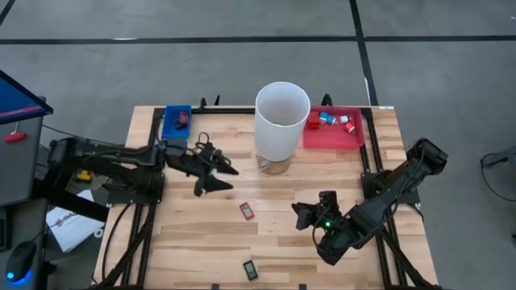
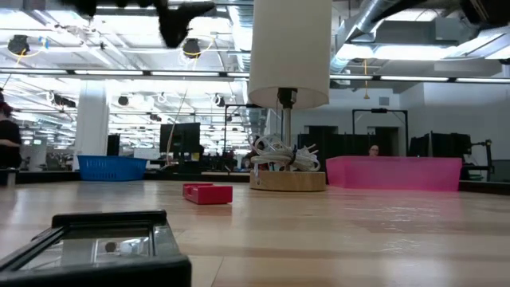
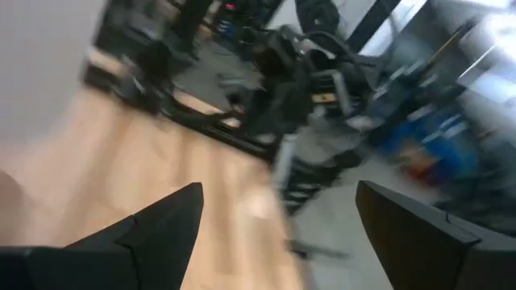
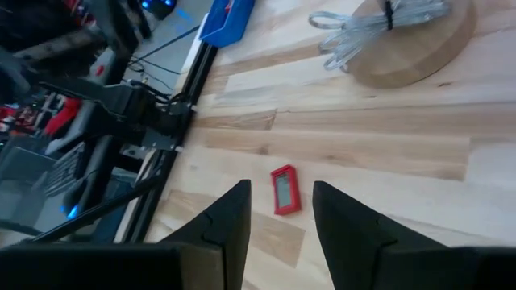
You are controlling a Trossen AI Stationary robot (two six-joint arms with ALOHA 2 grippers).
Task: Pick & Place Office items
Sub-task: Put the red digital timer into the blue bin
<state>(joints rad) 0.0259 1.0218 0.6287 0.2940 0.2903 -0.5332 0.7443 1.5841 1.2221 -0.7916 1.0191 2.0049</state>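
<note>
While our left tool (image 1: 219, 179) hangs above the wooden slatted surface (image 1: 193, 234) near its left-middle with fingers spread wide and nothing between them, our right tool (image 1: 310, 211) is raised toward the right front, its fingers partly apart and empty. A flat red rectangular piece (image 1: 247, 211) lies on the surface between the two tools, just ahead of the right one, and a flat black rectangular piece (image 1: 251, 270) lies by the front edge. Several small red and blue-white pieces (image 1: 330, 121) sit in the shallow red tray (image 1: 355, 138) at the back right; one red piece (image 1: 183, 119) sits in the shallow blue tray (image 1: 169, 129) at the back left. A tall white cylinder (image 1: 281, 119) stands at the back middle.
</note>
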